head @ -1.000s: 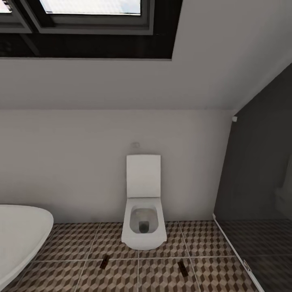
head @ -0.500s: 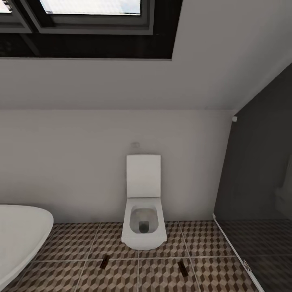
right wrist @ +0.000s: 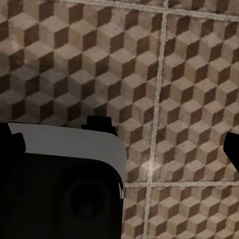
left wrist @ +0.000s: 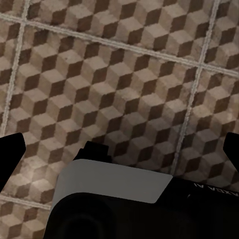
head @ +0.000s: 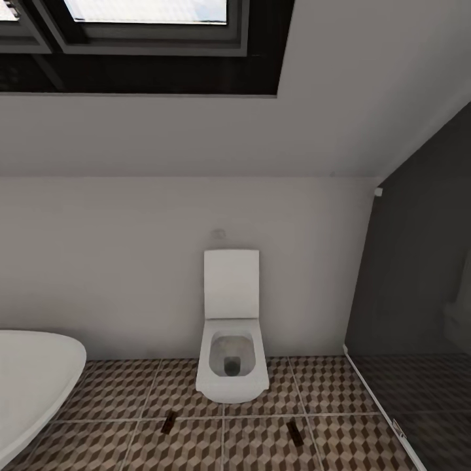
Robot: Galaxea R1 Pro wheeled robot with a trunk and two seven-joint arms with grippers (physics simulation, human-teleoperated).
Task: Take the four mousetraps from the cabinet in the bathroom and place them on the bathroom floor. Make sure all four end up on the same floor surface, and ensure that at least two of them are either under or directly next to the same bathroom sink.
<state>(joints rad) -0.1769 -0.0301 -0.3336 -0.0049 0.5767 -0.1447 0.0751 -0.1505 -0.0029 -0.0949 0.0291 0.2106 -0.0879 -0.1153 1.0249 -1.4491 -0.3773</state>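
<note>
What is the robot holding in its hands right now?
Nothing. Both wrist views show wide-apart fingers with just the bathroom floor between them.

The bathroom floor [left wrist: 124, 84] spreads across the frame, cube-patterned tiles in brown, beige and dark tones with pale grout lines. The left tool [left wrist: 123, 147] has dark fingertips [left wrist: 11, 149] at the lower left and lower right edges, set wide apart. A grey and black body sits at the bottom centre.

White toilet [head: 231, 356] against a pale wall [head: 118, 261]; bathtub [head: 29, 379] beside it; dark-framed window [head: 144, 33] above; cube-patterned floor [head: 118, 392].
</note>
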